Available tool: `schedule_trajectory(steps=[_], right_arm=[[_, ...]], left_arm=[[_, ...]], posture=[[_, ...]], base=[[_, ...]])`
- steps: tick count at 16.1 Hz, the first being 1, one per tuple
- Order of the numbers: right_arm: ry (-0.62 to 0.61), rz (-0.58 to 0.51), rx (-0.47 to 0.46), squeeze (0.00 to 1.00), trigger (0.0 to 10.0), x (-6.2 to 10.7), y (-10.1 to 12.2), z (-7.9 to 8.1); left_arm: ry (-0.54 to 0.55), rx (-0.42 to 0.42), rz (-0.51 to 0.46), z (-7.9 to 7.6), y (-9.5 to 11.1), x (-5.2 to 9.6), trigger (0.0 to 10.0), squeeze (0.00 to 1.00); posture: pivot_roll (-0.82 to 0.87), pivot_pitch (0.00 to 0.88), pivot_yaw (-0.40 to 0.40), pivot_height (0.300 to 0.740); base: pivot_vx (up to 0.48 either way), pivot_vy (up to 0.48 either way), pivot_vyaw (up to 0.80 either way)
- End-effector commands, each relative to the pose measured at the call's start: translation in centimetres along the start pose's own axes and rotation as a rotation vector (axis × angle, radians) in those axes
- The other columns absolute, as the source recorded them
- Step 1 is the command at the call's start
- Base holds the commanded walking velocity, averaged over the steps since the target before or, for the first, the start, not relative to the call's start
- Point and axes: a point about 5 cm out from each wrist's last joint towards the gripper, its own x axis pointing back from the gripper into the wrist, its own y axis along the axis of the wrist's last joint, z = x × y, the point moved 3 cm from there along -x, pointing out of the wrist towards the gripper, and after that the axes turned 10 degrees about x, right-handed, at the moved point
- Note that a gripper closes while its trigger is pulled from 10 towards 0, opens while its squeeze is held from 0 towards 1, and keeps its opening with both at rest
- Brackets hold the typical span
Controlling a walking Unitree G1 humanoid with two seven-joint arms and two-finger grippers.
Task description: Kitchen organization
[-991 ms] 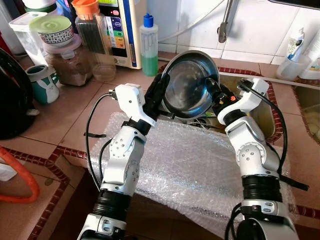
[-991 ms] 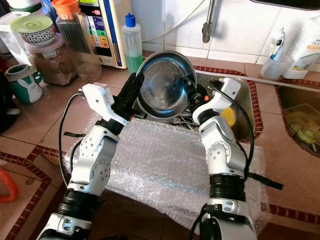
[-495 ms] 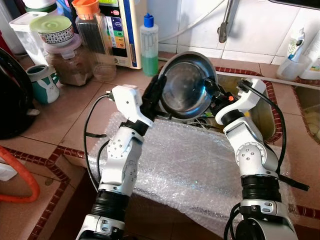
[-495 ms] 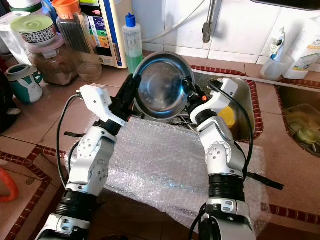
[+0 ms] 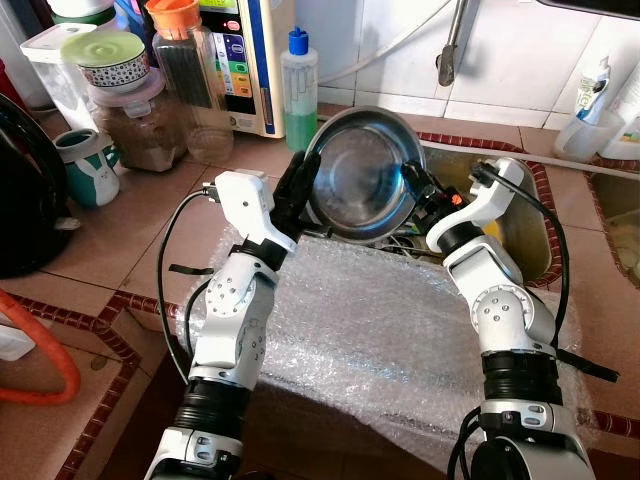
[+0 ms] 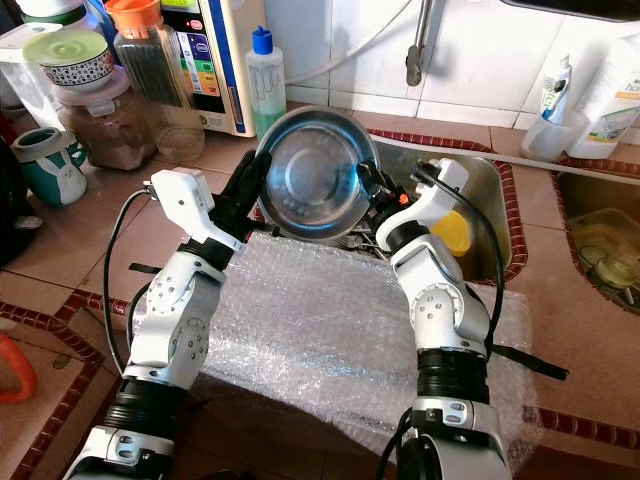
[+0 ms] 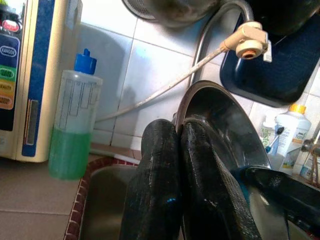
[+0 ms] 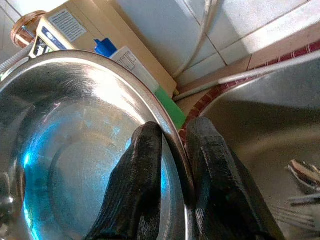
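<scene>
Left eye view: we've got the steel bowl (image 5: 362,172) up off the counter, tipped on edge w/ its hollow facing us, above the far edge of the bubble wrap (image 5: 390,330) and just at the near-left corner of the sink (image 5: 515,235). Both our grippers hold it by the rim, one each side. Left gripper (image 5: 297,190) is on the bowl's left rim; in the left wrist view its two fingers (image 7: 155,190) lie pressed close together w/ the rim pinched betw. them. Right gripper (image 5: 415,190) is on the right rim; right wrist view shows one finger (image 8: 137,185) inside the bowl and the other outside, rim clamped betw. them.

Bubble wrap lies flat on the tiled counter (image 5: 140,215) in front of us, under both forearms. Behind the bowl, by the wall, stands a clear bottle of green liquid (image 5: 298,92) w/ a blue cap, next to a beige appliance (image 5: 245,60). Further left: jars (image 5: 125,100) and a green mug (image 5: 85,165). Utensils lie in the sink below the bowl, too small to tell what kind. A yellow object (image 6: 455,232) sits in the sink beside our right arm.
</scene>
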Motion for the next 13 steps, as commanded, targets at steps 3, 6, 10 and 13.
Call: schedule_trajectory(steps=[3,6,10,13], right_arm=[[-0.014,-0.082,-0.040,0.00,0.0,-0.1,2.0,-0.1],[-0.015,-0.078,-0.050,0.00,0.0,0.0,1.8,0.0],[-0.035,-0.085,-0.049,0.00,0.0,-0.1,1.9,-0.2],[-0.074,-0.104,-0.018,0.00,0.0,-0.3,2.3,-0.4]], left_arm=[[-0.018,-0.005,0.071,-0.3,-1.5,0.3,0.0,1.00],[-0.023,-0.007,0.088,-0.2,-1.8,0.4,10.0,1.00],[-0.014,-0.006,0.102,-0.1,-2.0,0.5,10.0,1.00],[-0.015,-0.008,0.146,-0.1,-2.8,0.9,10.0,1.00]], posture=[[-0.05,0.078,0.061,0.740],[-0.04,0.081,0.061,0.740],[-0.04,0.081,0.060,0.740],[-0.03,0.083,0.059,0.740]], base=[[0.000,0.000,0.00],[0.000,0.000,0.00],[0.000,0.000,0.00],[0.000,0.000,0.00]])
